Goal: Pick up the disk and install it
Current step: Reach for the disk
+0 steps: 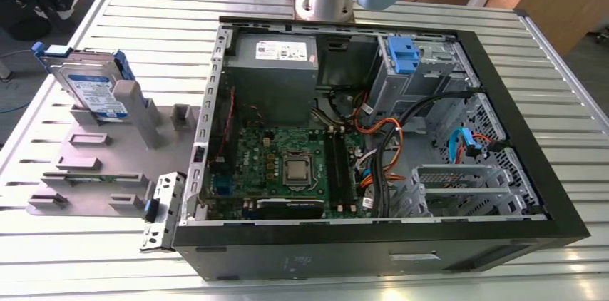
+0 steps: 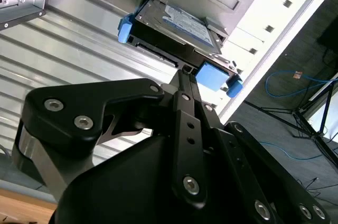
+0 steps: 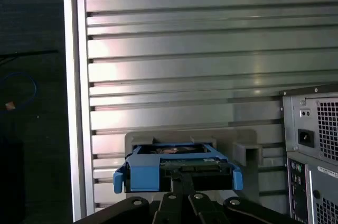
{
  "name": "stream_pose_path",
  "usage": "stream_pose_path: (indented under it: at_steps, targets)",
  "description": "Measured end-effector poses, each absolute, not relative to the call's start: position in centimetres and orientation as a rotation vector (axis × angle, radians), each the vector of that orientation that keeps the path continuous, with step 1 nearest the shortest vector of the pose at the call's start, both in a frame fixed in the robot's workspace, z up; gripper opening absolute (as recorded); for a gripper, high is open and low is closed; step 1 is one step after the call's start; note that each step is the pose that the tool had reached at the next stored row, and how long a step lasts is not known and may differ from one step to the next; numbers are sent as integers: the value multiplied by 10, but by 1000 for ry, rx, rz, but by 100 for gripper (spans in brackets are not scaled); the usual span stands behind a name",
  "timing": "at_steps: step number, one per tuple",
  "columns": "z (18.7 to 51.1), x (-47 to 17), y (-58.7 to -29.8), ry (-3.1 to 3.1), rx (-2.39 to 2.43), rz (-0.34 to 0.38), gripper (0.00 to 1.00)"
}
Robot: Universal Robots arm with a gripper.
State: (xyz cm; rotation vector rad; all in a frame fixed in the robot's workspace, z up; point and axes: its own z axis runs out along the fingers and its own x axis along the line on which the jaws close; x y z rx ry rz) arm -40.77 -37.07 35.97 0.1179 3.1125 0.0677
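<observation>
We find the disk [image 1: 93,90] on edge in a grey holder [image 1: 114,155], at the exterior view's left of the case [image 1: 381,254]. Gripper [image 2: 182,74] jaws stand narrow, empty. We advise gripping squarely, lifting straight from its slot.
</observation>
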Motion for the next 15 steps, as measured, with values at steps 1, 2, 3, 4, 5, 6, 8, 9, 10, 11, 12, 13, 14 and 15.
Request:
stream_pose_path:
  at_steps: [1,2,3,4,5,6,8,9,10,11,12,13,14,15]
  targets:
    - [359,-409,-370,3112,118,68,11]
    - [359,-410,-369,3113,118,68,11]
    - [359,-411,-369,3113,118,68,11]
    - [358,-413,-368,3112,118,68,11]
    - [358,-414,-367,3112,118,68,11]
    - [357,-415,-366,3112,118,68,11]
    - [357,-417,-365,3113,118,68,11]
    - [356,-419,-364,3113,118,68,11]
    - [356,-420,-363,3112,118,68,11]
    - [355,-421,-363,3113,118,68,11]
    - [355,-422,-362,3112,118,68,11]
    - [355,-423,-361,3113,118,68,11]
    - [354,-424,-361,3112,118,68,11]
    - [354,-426,-360,3112,118,68,11]
